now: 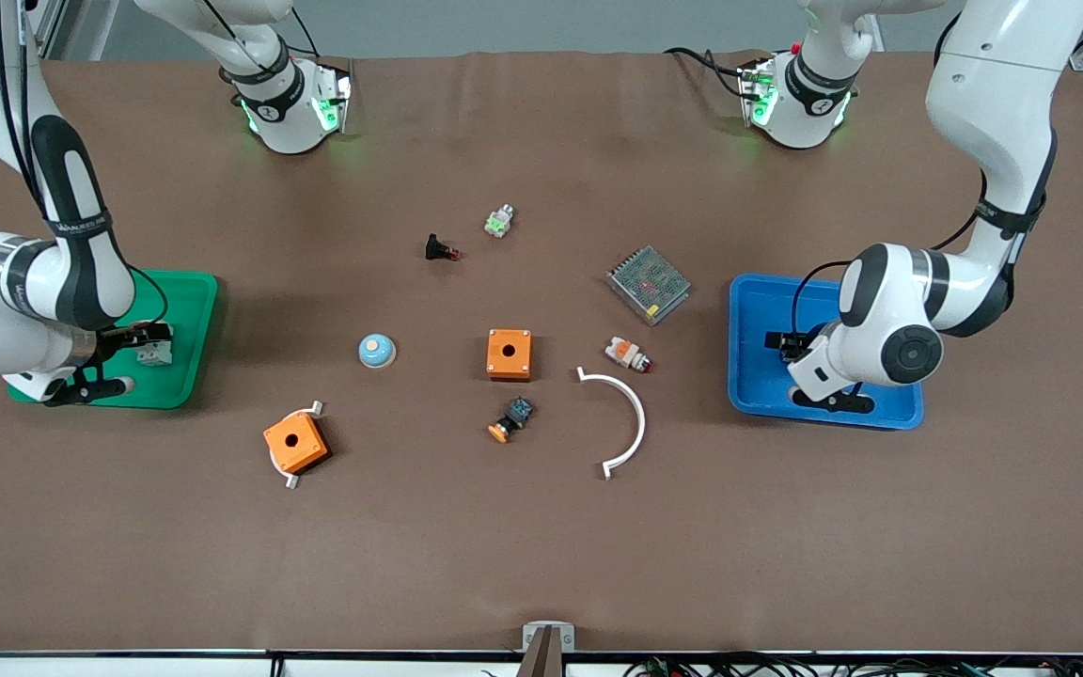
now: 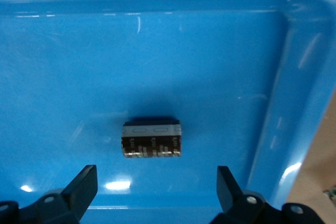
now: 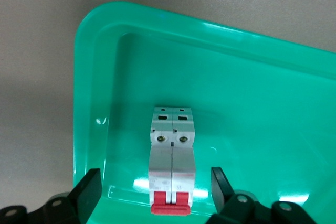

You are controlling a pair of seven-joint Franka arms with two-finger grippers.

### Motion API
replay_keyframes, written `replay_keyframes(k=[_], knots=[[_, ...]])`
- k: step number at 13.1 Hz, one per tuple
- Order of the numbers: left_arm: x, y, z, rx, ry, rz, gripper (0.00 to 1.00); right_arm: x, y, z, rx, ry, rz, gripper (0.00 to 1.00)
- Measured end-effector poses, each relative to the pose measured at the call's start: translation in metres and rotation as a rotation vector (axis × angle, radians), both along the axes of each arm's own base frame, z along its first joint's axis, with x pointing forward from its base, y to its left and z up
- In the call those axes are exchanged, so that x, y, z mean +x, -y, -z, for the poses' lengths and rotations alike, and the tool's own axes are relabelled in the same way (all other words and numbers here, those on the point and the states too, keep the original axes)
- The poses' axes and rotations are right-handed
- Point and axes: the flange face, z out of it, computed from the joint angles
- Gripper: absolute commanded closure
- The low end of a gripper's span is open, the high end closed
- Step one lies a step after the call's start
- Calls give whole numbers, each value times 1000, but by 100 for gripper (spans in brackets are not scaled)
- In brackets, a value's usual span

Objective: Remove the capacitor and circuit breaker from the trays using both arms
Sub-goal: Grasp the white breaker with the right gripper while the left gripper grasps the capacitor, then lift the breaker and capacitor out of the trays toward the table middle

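Front view, mid-right: the left gripper (image 1: 791, 346) hangs over the blue tray (image 1: 750, 376), its jaws spread wide and holding nothing. In the left wrist view the capacitor (image 2: 151, 139) lies flat on the tray floor (image 2: 210, 66), at lower centre of the frame, apart from both fingertips (image 2: 84, 182).

Front view, mid-left: the right gripper (image 1: 152, 340) hangs over the green tray (image 1: 194, 310), jaws likewise wide and empty. In the right wrist view the breaker (image 3: 171, 158) rests on the green tray's floor (image 3: 252, 108) at lower centre of the frame, red levers toward the bottom edge, between the fingertips (image 3: 89, 184) without touching them.

Centre of the front view: two orange boxes (image 1: 509, 354) (image 1: 296, 443), a white curved strip (image 1: 631, 414) and a metal mesh unit (image 1: 648, 283) lie on the brown table (image 1: 541, 545).
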Motion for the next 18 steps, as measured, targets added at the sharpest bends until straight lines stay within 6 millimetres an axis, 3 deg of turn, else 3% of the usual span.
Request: replay_keyframes(k=[2,4,5,7,8,10,11,13,15,18], knots=[[0,0,14,-1,1,2,8,0,1,7,-2,1,-2,26],[-1,0,21,-3,-2,3,23,0,3,22,-6,0,-4,38],[-1,0,22,-1,-2,5,35,-2,3,31,-5,-11,-5,49],[-1,-2,22,2,-1,7,56,-3,3,38,-1,-22,-19,80],[0,-2,22,2,0,7,65,-2,3,37,7,-22,-44,89],[2,-2,20,1,6,7,81,0,3,35,19,-17,-82,94],[3,-1,18,1,9,7,83,3,3,31,20,-14,-88,95],[13,-1,7,-4,41,5,83,19,-2,11,25,-31,-96,98],[40,8,-25,-17,121,-11,83,47,-27,-35,34,-56,-119,99],[73,46,-81,-106,219,-149,83,83,-107,-97,5,-28,-59,99]])
